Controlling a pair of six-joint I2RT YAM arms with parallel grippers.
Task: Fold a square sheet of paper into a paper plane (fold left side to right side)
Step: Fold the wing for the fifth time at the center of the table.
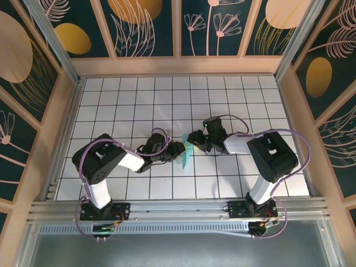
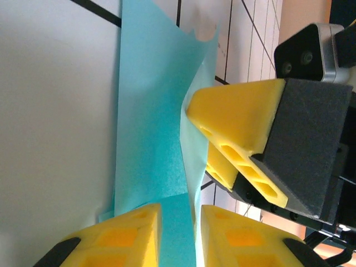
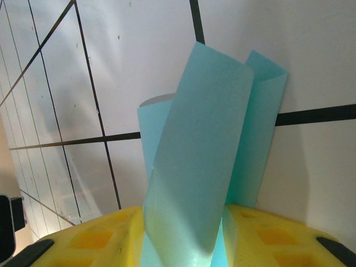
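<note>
The left-to-right fold seems to be in hand. The square sheet of paper [image 1: 187,156], thin, plain and turquoise, is doubled over in a loose, uncreased curl at mid-table between both grippers. The right gripper [image 3: 183,211] looks partly open around the doubled layers, while the left gripper [image 2: 181,214] has its jaws slightly parted around the sheet. The next move likely calls for aligning the edges, then pressing the crease flat.
</note>
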